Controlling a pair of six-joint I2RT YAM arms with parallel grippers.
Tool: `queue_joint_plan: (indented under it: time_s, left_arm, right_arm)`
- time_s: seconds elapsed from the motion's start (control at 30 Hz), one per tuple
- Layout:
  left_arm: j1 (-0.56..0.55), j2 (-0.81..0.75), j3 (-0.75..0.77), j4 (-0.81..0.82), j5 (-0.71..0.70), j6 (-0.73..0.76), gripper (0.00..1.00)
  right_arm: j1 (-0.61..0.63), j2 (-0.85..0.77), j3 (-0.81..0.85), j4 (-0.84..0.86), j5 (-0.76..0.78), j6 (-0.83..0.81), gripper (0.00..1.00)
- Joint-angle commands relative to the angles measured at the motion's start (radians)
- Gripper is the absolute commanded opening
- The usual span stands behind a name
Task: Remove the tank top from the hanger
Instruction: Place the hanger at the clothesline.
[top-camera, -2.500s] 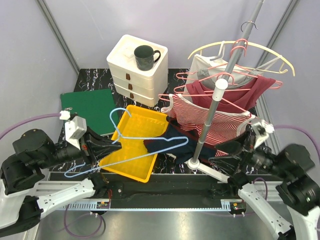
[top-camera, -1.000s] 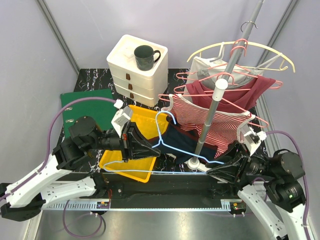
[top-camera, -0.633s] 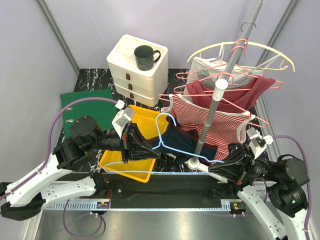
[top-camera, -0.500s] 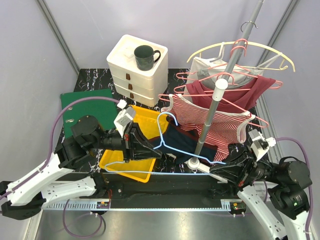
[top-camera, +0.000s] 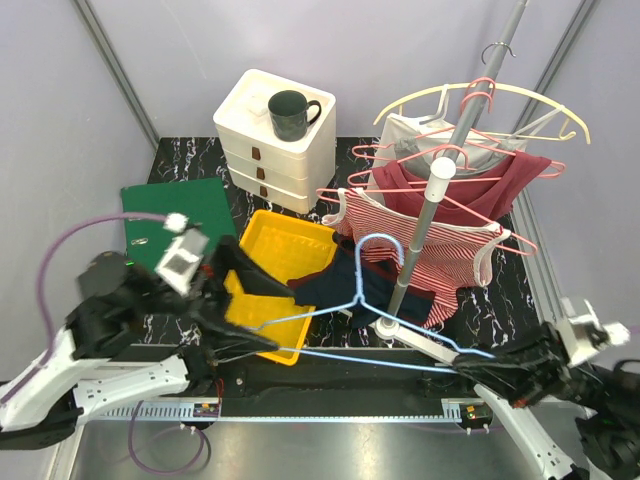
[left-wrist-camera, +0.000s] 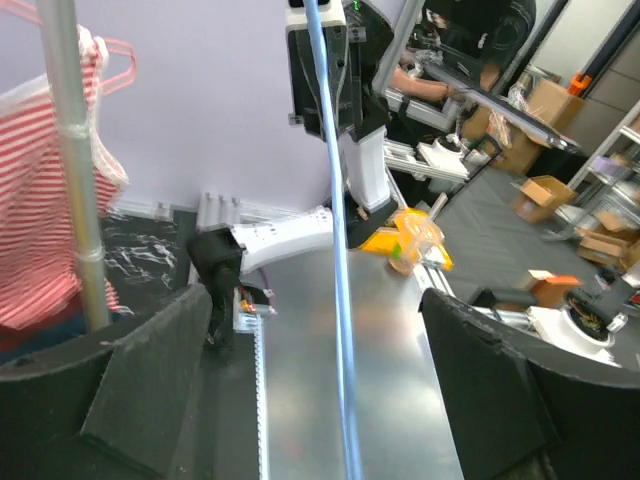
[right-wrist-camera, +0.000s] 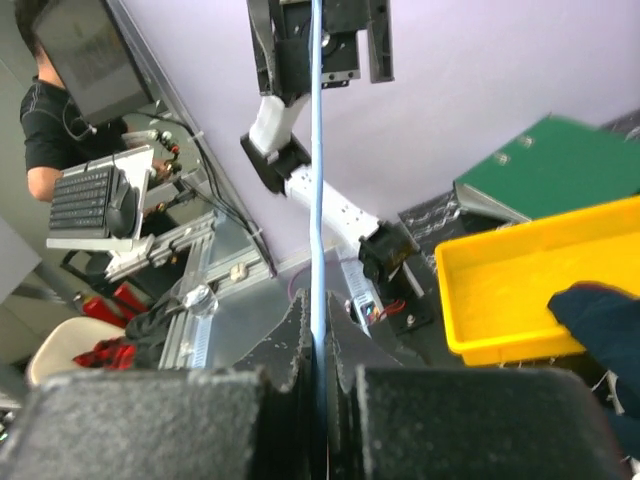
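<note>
The dark navy tank top (top-camera: 335, 282) lies crumpled over the right edge of the yellow tray (top-camera: 268, 248) and onto the table; it also shows in the right wrist view (right-wrist-camera: 603, 312). The light-blue wire hanger (top-camera: 358, 287) stands over it, hook up. I cannot tell whether a strap still hangs on the wire. My right gripper (top-camera: 478, 368) is shut on the hanger's right end (right-wrist-camera: 318, 250). My left gripper (top-camera: 268, 316) is open by the hanger's left end. The wire (left-wrist-camera: 338, 300) runs between its spread fingers (left-wrist-camera: 150, 380) without touching them.
A clothes rack pole (top-camera: 425, 230) stands at the right, carrying pink hangers, a red-striped top (top-camera: 430, 245) and a maroon top (top-camera: 500, 185). A white drawer unit (top-camera: 272, 140) with a dark mug (top-camera: 292, 112) is at the back. A green binder (top-camera: 180, 205) lies at the left.
My left gripper has opened, let go of the hanger and drawn back to the left. My right gripper has closed on the hanger's right end and pulled it right and towards me.
</note>
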Motion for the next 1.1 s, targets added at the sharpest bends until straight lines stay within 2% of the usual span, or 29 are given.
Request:
queue_joint_plan:
  time_s: [0.0,0.13,0.27,0.43,0.63,0.93,1.07]
  left_arm:
    - [-0.005,-0.088,0.131,-0.092,-0.081,0.112,0.94]
    - [-0.005,-0.192,0.189,-0.199,-0.259,0.153,0.96]
    - [-0.005,-0.275,0.156,-0.207,-0.356,0.152,0.99]
    - [-0.005,-0.265,0.125,-0.208,-0.283,0.139,0.99]
    - [-0.005,-0.227,0.108,-0.21,-0.217,0.136,0.99]
    - [-0.005,-0.226,0.091,-0.213,-0.191,0.133,0.99]
    - [-0.003,-0.223,0.099,-0.227,-0.187,0.136,0.99]
  right_arm:
    - [0.003,0.012,0.196,-0.116,0.111,-0.078,0.0]
    - [0.005,0.07,0.385,-0.217,0.267,-0.118,0.0]
    - [0.005,0.144,0.592,-0.257,0.391,-0.155,0.0]
    - [0.003,0.285,0.741,-0.288,0.567,-0.229,0.0]
    - [0.003,0.459,0.847,-0.271,0.855,-0.345,0.0]
    - [0.003,0.72,1.001,-0.217,1.275,-0.555,0.0]
    - [0.005,0.803,1.087,-0.199,1.375,-0.673,0.0]
